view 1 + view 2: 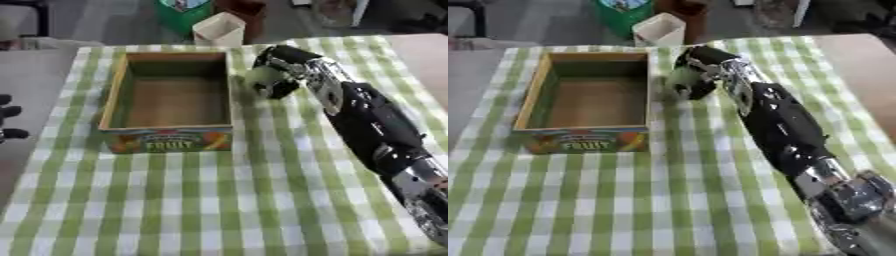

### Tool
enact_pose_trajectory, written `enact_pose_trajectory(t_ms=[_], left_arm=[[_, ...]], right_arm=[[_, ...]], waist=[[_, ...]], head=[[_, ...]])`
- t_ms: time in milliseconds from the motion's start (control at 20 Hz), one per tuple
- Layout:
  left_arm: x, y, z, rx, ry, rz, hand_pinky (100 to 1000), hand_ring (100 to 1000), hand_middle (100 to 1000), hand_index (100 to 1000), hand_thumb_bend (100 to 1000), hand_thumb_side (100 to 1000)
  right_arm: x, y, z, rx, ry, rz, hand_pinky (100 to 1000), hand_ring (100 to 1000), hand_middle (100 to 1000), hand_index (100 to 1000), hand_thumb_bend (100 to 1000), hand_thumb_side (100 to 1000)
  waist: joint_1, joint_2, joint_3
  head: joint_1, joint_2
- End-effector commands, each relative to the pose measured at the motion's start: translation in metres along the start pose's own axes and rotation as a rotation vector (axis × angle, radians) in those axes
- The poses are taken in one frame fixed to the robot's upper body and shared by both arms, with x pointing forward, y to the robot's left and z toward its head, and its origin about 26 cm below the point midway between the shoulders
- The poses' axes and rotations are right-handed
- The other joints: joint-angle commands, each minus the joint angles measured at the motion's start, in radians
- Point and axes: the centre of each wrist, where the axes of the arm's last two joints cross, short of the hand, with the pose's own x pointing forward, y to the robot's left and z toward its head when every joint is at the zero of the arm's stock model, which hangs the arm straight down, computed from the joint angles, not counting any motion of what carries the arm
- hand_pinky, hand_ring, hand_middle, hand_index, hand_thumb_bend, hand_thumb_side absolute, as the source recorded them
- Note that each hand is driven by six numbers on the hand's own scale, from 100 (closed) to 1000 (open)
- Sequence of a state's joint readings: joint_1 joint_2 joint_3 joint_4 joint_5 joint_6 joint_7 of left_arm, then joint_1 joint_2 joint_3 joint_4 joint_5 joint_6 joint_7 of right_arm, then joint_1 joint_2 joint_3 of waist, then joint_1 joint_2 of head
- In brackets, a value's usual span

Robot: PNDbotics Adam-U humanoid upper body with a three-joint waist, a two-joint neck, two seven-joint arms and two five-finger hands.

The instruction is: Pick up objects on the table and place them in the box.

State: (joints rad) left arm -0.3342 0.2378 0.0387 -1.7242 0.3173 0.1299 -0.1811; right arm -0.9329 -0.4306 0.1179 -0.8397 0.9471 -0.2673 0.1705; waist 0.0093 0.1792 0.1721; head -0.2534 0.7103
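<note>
Left robot hand (pixel 10 120): dark fingertips only, at the left edge of the left eye view, off the cloth; whether its fingers are apart or together cannot be told. Tabletop (pixel 219 200): covered by a green-and-white checked cloth, bare wood showing at the far right. Box (pixel 168 141): open-topped cardboard box on the left half of the cloth, brown inside, its near wall printed with a coloured fruit picture and the word FRUIT; nothing shows inside it. Pale round object (pixel 681 80): whitish-green, just right of the box's far right corner, outside the box; whether it rests on the cloth or is lifted clear of it cannot be told. Right robot hand (pixel 697 75): black, at the far end of the right arm (pixel 780 125), its fingers curled round the pale round object from the right and from above. The right arm, black with silver joints, runs diagonally from the near right corner toward the far centre of the tabletop. Beyond the far edge: a cream container (pixel 219 30) and a green bin (pixel 182 11) on the floor
</note>
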Motion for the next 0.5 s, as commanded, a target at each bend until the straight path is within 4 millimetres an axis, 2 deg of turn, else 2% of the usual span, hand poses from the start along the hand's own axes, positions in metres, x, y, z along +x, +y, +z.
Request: enact_pose_trajectory(t_ms=[50, 100, 350, 400, 450, 500], left_arm=[[0.009, 0.002, -0.002, -0.005, -0.022, -0.018, 599, 778, 727, 714, 212, 210], [0.009, 0.003, -0.002, -0.004, -0.021, -0.018, 599, 777, 727, 714, 212, 210], [0.009, 0.003, -0.002, -0.007, -0.019, -0.020, 599, 777, 726, 713, 213, 208], [0.009, 0.002, -0.002, -0.008, -0.019, -0.020, 599, 777, 726, 713, 213, 208], [0.008, 0.002, -0.002, -0.010, -0.018, -0.020, 599, 777, 726, 713, 213, 208], [0.008, 0.002, -0.002, -0.012, -0.018, -0.019, 598, 777, 726, 713, 213, 207]], right_arm=[[-0.005, -0.040, 0.003, -0.158, 0.007, 0.022, 262, 161, 326, 508, 100, 277], [-0.005, -0.048, 0.003, -0.193, 0.007, 0.019, 260, 159, 321, 506, 100, 140], [0.004, -0.078, 0.000, -0.340, -0.017, 0.001, 257, 152, 313, 498, 100, 105], [0.008, -0.081, -0.002, -0.353, -0.032, -0.006, 257, 152, 313, 500, 100, 193], [0.013, -0.083, -0.004, -0.358, -0.051, -0.010, 257, 152, 314, 500, 100, 106], [0.020, -0.084, -0.007, -0.355, -0.076, -0.013, 260, 154, 316, 502, 100, 110]], waist=[[-0.001, -0.018, 0.000], [-0.002, -0.018, 0.000], [-0.007, -0.023, 0.001], [-0.007, -0.024, 0.002], [-0.008, -0.025, 0.003], [-0.007, -0.026, 0.004]], head=[[-0.002, -0.011], [-0.002, -0.011], [-0.004, -0.009], [-0.004, -0.009], [-0.005, -0.009], [-0.007, -0.008]])
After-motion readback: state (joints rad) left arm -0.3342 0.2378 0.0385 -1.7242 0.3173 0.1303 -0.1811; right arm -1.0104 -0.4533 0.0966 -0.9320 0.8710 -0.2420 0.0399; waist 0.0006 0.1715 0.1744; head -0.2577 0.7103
